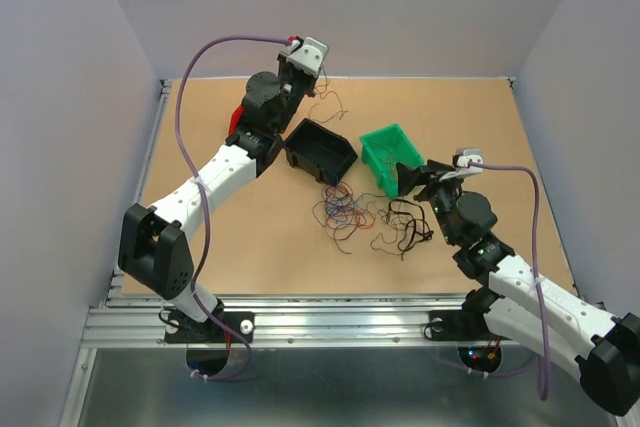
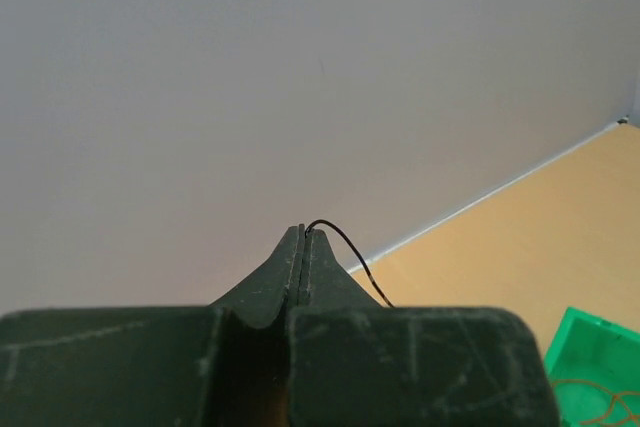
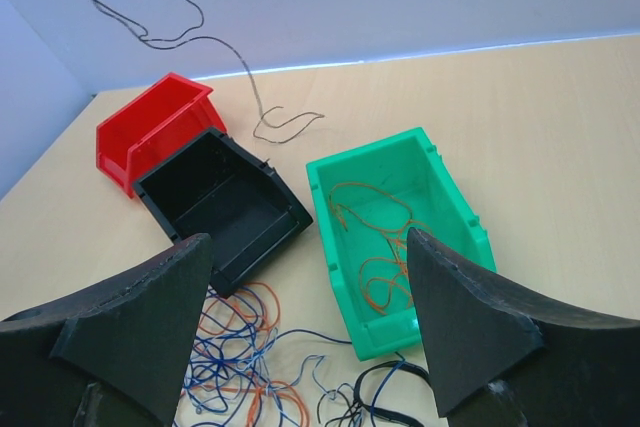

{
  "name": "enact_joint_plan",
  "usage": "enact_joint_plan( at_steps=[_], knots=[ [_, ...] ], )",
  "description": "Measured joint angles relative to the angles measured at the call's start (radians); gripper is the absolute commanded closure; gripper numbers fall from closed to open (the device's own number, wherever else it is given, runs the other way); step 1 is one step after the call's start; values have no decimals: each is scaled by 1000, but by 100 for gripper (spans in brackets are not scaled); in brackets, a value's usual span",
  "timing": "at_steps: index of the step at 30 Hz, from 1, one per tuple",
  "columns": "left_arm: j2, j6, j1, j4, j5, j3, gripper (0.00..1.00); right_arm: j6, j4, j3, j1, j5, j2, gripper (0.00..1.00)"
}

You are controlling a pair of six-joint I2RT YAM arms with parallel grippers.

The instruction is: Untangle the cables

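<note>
The cables [image 1: 345,209] lie as a loose blue, orange and purple tangle mid-table, with black strands [image 1: 405,222] to its right. In the right wrist view the tangle [image 3: 235,347] sits just below the fingers. My left gripper [image 1: 300,65] is raised at the back, shut [image 2: 302,232] on one thin black wire [image 2: 350,252]. That wire [image 3: 240,57] dangles down in curls behind the bins. My right gripper [image 1: 415,179] hovers open [image 3: 308,239] over the near end of the green bin, holding nothing.
A green bin [image 1: 385,152] holds an orange wire [image 3: 385,237]. An empty black bin [image 1: 320,150] lies left of it, with a red bin [image 1: 237,119] behind. Grey walls close in the back and sides. A metal rail [image 1: 330,322] runs along the near edge.
</note>
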Motion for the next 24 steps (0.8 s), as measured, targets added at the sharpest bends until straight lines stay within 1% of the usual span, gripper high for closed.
enact_joint_plan(
  at_steps=[3,9,11,13,14,15,17,18,20,22,24],
  knots=[
    [-53,4,0,34,-6,-60,100,0,0,0,0,0,1,17],
    [-151,17,2,107,-40,-67,100,1,0,0,0,-4,15,17],
    [-158,26,2,114,-54,-30,100,1,0,0,0,-8,24,17],
    [-148,31,2,104,-67,43,100,1,0,0,0,-19,38,17],
    [-141,33,2,99,-71,79,100,-2,1,0,0,-42,48,13],
    [-134,33,2,89,-72,128,100,-5,3,1,0,-61,59,11],
    [-129,32,2,76,-70,179,100,-19,17,3,-1,-104,98,8],
    [-129,32,2,72,-66,207,100,-37,27,11,-2,-143,140,4],
    [-129,28,2,72,-55,230,100,-81,44,49,-4,-224,230,0],
    [-129,24,2,71,-43,238,100,-124,68,118,-4,-302,348,0],
    [-129,20,2,53,-34,238,100,-195,103,227,-4,-387,493,0]
  ],
)
